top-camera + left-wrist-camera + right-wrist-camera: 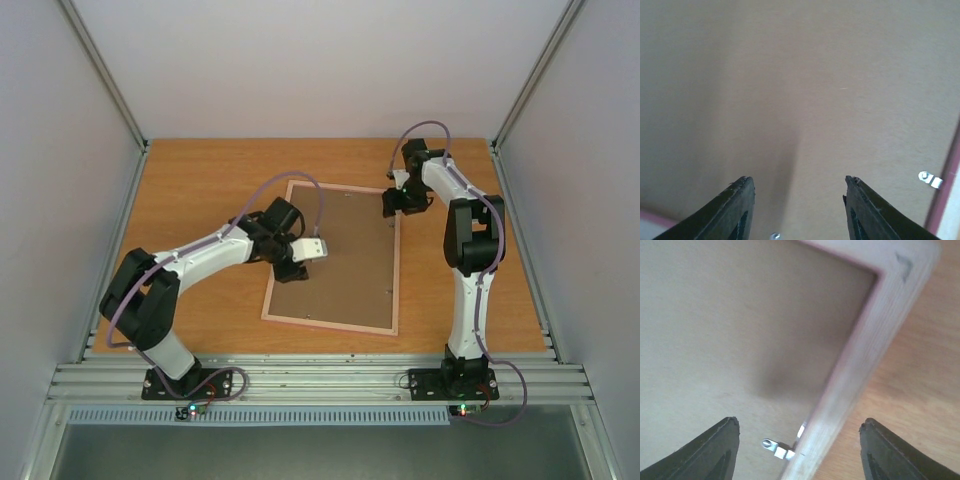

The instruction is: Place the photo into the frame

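Left claw (291, 268) and right claw (397, 202) both have their fingers spread wide, nothing pinched in either one. Biggest thing in the shot is the orange wood table (200, 190). The frame (330, 324) lies flat on it, back side up and a bit skewed, about midway between the two arms. A plain brown backing board (345, 270) fills the frame's opening. The left claw hangs low over that board, near the frame's left rail. The right claw is at the frame's far right corner, straddling the pale pinkish rail: one finger over the board, the other over bare table, neither visibly touching the wood. Down at the small stuff, a metal tab (777, 449) pokes from that rail out over the board, between the right claw's fingertips.
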{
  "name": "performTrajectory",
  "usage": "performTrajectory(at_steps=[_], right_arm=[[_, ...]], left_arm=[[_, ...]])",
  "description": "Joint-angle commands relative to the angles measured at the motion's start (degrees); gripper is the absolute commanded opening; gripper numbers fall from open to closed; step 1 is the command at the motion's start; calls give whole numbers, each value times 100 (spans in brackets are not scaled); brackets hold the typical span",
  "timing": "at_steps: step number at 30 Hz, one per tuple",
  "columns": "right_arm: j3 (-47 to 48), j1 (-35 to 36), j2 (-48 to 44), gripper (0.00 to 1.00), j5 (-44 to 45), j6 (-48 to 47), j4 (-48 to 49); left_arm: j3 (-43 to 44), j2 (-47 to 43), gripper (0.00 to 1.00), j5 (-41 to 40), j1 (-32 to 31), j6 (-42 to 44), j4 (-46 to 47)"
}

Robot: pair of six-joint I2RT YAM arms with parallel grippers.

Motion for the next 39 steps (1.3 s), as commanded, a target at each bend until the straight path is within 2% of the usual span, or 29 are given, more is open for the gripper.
performTrajectory(at_steps=[1,5,12,17,29,39], right_arm=[[442,-16,-179,72,-795,-892,188],[1167,81,280,78,-1113,-1599,-103],[2754,388,1287,87,-1013,-2009,-664],[3800,635,1977,87,-1015,-2260,-1105],[4116,800,2676,76,-11,-2304,-831],[4114,823,2774,75,-199,-2598,-848]], left_arm=[[261,-112,52,190,448,-496,-23],[305,-89,52,210,781,-707,-89],[309,-13,52,253,1066,-976,-28],[267,1,53,193,1075,-959,-35],[227,23,53,202,1110,-980,-36],[368,168,52,229,1111,-945,-71]])
